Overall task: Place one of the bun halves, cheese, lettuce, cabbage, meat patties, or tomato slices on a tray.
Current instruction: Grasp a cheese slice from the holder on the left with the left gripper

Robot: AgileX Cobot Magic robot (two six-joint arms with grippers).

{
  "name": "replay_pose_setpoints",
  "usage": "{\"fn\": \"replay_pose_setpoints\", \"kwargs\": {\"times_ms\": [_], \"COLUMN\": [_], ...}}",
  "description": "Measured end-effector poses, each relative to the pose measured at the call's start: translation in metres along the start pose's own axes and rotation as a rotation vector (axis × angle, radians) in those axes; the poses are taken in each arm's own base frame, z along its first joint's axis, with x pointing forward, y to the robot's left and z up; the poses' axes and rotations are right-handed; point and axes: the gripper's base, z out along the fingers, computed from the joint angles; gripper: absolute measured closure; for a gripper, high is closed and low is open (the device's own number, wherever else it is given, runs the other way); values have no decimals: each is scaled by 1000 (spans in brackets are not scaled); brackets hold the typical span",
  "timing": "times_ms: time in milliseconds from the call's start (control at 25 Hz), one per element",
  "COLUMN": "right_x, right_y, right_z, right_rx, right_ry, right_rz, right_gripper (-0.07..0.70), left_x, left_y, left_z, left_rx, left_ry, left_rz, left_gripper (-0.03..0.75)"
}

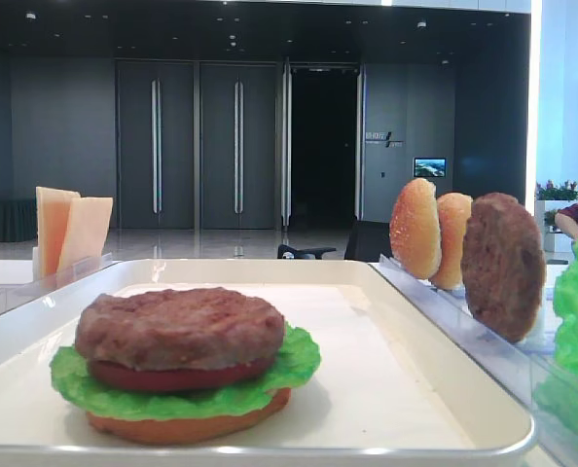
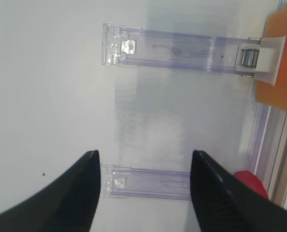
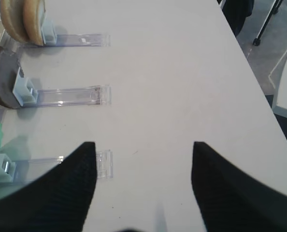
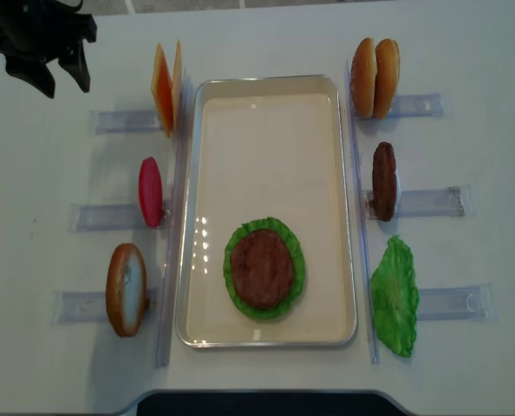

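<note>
The white table (image 4: 266, 43) is a smooth matte surface, and at its middle lies the tray (image 4: 342, 130), a long white rectangle with rounded corners and a raised rolled rim. On the tray's near end sits one stack: a bun base (image 1: 187, 426), a frilly bright green lettuce leaf (image 1: 299, 365), a flat deep-red tomato slice (image 1: 177, 377) and a thick, grainy brown meat patty (image 1: 180, 326) on top. Six narrow clear plastic racks flank the tray, three a side, each holding its food on edge. Left of the tray stand two thin, square, pale yellow-orange cheese slices (image 4: 166, 87) close together, one red tomato disc (image 4: 150, 191) and one golden domed bun half (image 4: 126, 289). Right of it stand two speckled bun halves (image 4: 374, 77) side by side, one brown patty (image 4: 384, 181) and one loose lettuce leaf (image 4: 395, 295). Nothing lies between the cheese and the tray save a clear strip along the tray's rim. The left gripper (image 2: 143, 174), black and textured, hangs at the far left corner of the table, apart from the cheese, its two fingers spread wide with nothing between them. The right gripper (image 3: 143, 166) hangs over bare table beyond the right-hand racks, jaws likewise parted and holding nothing.
</note>
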Motion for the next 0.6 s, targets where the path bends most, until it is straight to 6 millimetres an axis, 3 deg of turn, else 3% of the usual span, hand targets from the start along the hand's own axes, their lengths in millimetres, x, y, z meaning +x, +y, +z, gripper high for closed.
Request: {"fn": "replay_pose_setpoints", "kwargs": {"times_ms": [600], "right_x": [0], "right_y": [0], "right_z": [0], "right_rx": [0], "right_ry": [0], "right_rz": [0], "right_gripper": [192], "left_x": [0], "left_y": [0], "left_z": [0], "left_rx": [-1], "left_ry": [1], "left_rz": [-25], "left_gripper": [264]}}
